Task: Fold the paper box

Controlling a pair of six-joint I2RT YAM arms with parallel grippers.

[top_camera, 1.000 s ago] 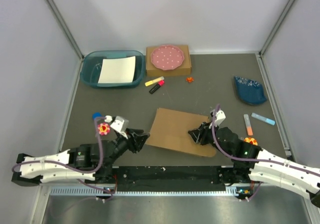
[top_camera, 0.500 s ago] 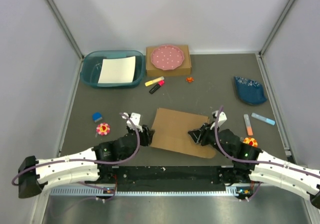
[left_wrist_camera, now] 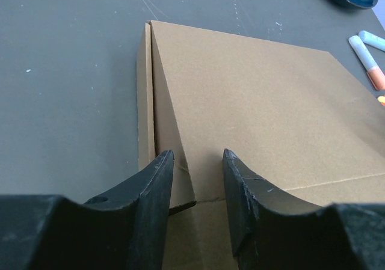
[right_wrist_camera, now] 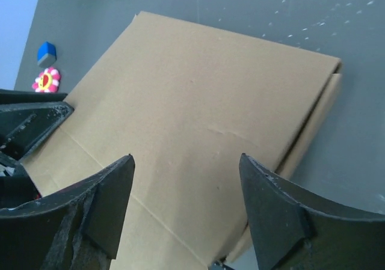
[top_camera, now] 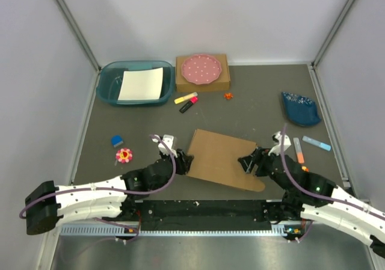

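The paper box (top_camera: 222,159) stands raised on the dark table, a plain brown cardboard box. It fills the left wrist view (left_wrist_camera: 252,107) and the right wrist view (right_wrist_camera: 192,113). My left gripper (top_camera: 184,162) is open at the box's left edge; in its wrist view the fingers straddle a raised side flap (left_wrist_camera: 171,144) at the near corner, gripper (left_wrist_camera: 197,162). My right gripper (top_camera: 248,163) is wide open over the box's right edge, holding nothing (right_wrist_camera: 186,162). The left gripper's fingers (right_wrist_camera: 30,128) show at the left edge of the box.
A teal bin (top_camera: 108,83) with a white sheet and a smaller brown box (top_camera: 219,82) bearing a pink dotted plate stand at the back. Yellow and red markers (top_camera: 187,100), a blue dish (top_camera: 301,109), two markers (top_camera: 307,147), a blue cube (top_camera: 117,141) and a flower toy (top_camera: 124,156) lie around.
My left arm has shifted slightly right at the box's left edge. My right gripper has drawn back to the right, and the box has shifted slightly right.
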